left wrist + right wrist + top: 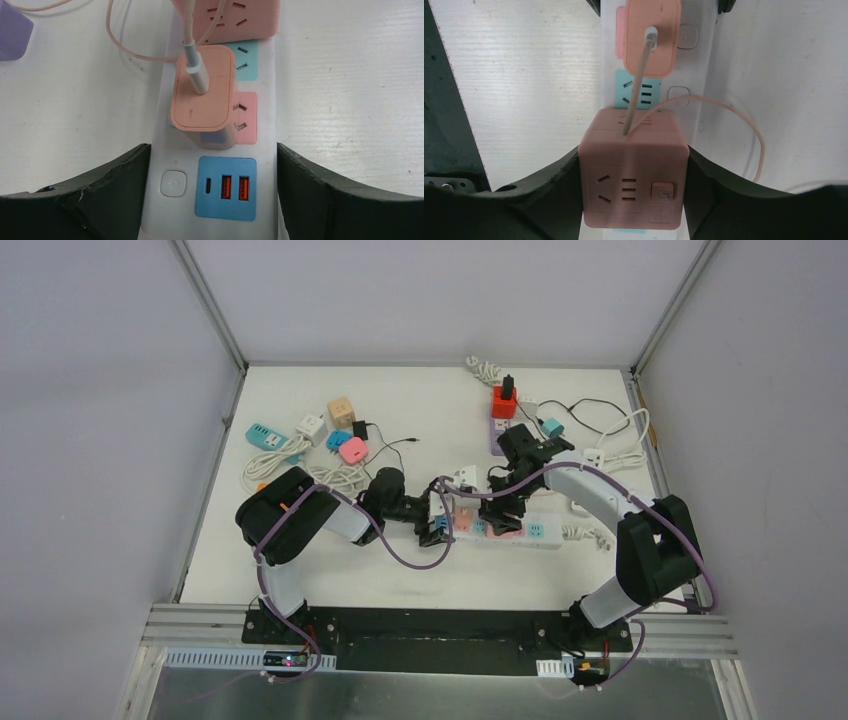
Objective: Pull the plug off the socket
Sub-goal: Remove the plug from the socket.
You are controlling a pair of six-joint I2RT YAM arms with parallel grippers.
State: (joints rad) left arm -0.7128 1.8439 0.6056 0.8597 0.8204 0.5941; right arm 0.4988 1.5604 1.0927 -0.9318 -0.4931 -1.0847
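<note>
One pink cube adapter (pixel 634 170) is found plugged into the white power strip (pixel 172 150), which lies across the middle of the tabletop (pixel 400 570). The cube is gripped by the right fingers (pixel 539 200), one pressed against each side, and its upper socket face and small button are left exposed. Just beside the cube, on the same strip, a flat pink charger (pixel 205 100) is seated, and a pale pink cable (pixel 192 55) is plugged into its top. In the right wrist view this cable is seen running over the cube's top edge and looping off to the side. The end of the strip is clamped by the left fingers (pixel 100 200), which are set against both long edges at the blue USB panel (pixel 225 187); a round white button (pixel 173 184) is noted next to that panel. Well apart, at the far left of the tabletop, a teal strip (pixel 265 436), a white cube (pixel 311 426), a tan cube (pixel 341 412) and a small pink adapter (pixel 353 450) are grouped among coiled white cords. At the back, a little right of centre, a red adapter (pixel 504 402) is recorded.
</note>
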